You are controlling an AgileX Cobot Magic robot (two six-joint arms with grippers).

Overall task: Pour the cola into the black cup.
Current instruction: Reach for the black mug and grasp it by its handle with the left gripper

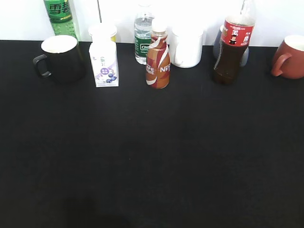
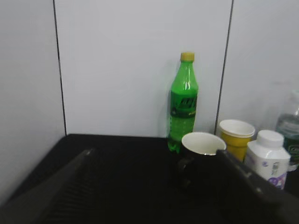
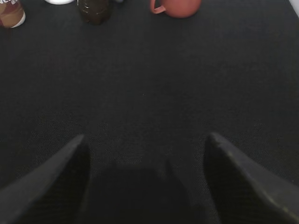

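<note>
Right wrist view shows the right gripper (image 3: 145, 186) with its two dark fingers (image 3: 51, 182) spread wide and nothing between them, hovering over bare black desk (image 3: 154, 88). From there the cola (image 3: 93, 9) stands ahead and a little left, by the desk's far edge, with only its dark base in sight; the reddish-brown mug (image 3: 176, 6) sits to its right. The stretch of desk between fingers and bottle is open, so a straight reach looks unobstructed.

The left gripper (image 2: 154, 186) is likewise spread wide and empty, aimed at the black cup (image 2: 201, 158) near the far left corner. The cup stands upright, mouth up and handle toward the desk's left edge, which suits receiving a pour. A green bottle (image 2: 183, 102) stands just behind it; a yellow cup (image 2: 236, 136) and a white bottle (image 2: 267, 156) crowd its right.

In the exterior view the cola (image 1: 233, 47) and the cup (image 1: 59, 58) stand well apart along the far edge, with a coffee bottle (image 1: 157, 59) and a white mug (image 1: 186, 46) between. The near half of the desk is free for carrying.
</note>
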